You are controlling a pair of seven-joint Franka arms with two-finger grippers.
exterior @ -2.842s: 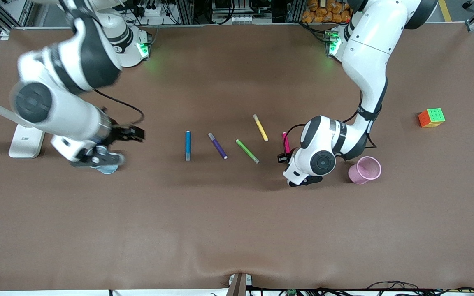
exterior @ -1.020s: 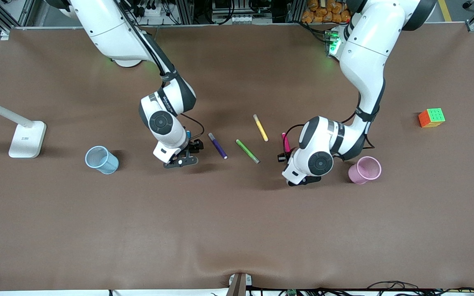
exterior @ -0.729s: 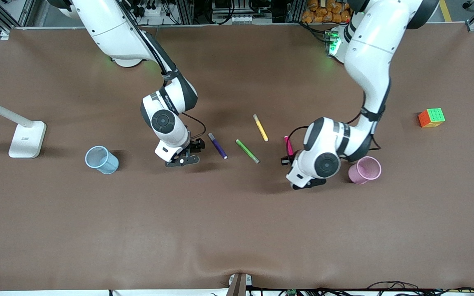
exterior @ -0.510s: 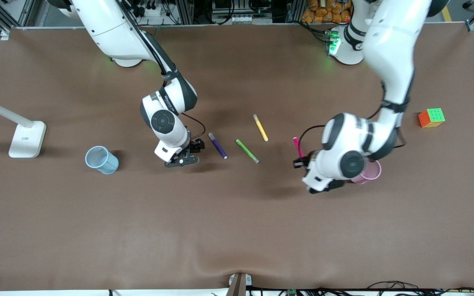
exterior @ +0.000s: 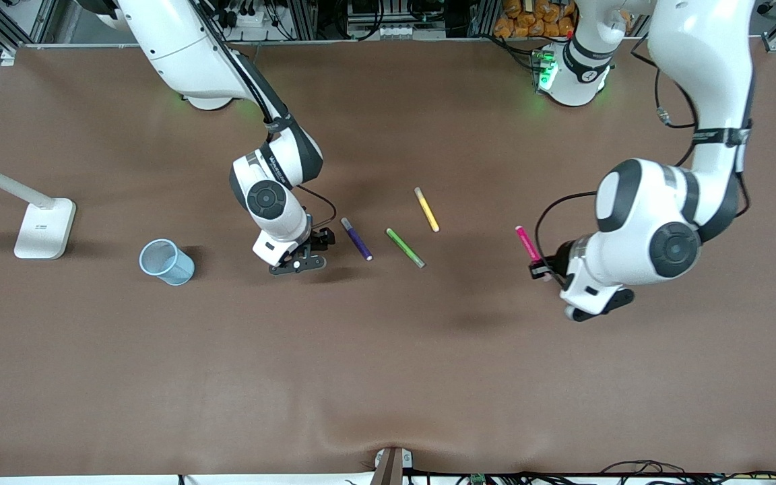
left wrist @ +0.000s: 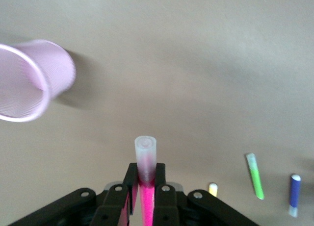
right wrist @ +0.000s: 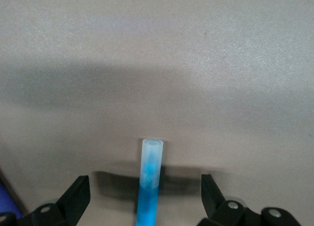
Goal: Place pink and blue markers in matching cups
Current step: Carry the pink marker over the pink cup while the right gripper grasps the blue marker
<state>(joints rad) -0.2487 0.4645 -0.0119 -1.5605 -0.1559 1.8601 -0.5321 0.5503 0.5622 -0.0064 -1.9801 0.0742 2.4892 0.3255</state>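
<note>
My left gripper [exterior: 544, 271] is shut on the pink marker [exterior: 528, 244] and holds it up off the table, clear cap outward. The left wrist view shows the jaws [left wrist: 144, 169] closed on the marker [left wrist: 145, 152], with the pale pink cup [left wrist: 29, 79] standing a little way off; in the front view my left arm hides that cup. My right gripper [exterior: 307, 252] is low over the table and open. Its fingers [right wrist: 78, 187] straddle the blue marker [right wrist: 149, 187] lying between them without touching it. My right wrist hides that marker in the front view. The pale blue cup [exterior: 166, 263] stands toward the right arm's end.
A purple marker [exterior: 356, 238], a green marker [exterior: 405, 248] and a yellow marker [exterior: 426, 209] lie side by side mid-table between the two grippers. A white lamp base [exterior: 44, 229] stands at the right arm's end, beside the blue cup.
My left arm has lifted the pink marker off the table and carried it toward the left arm's end, now covering the pink cup. My right gripper has come down over the blue marker.
</note>
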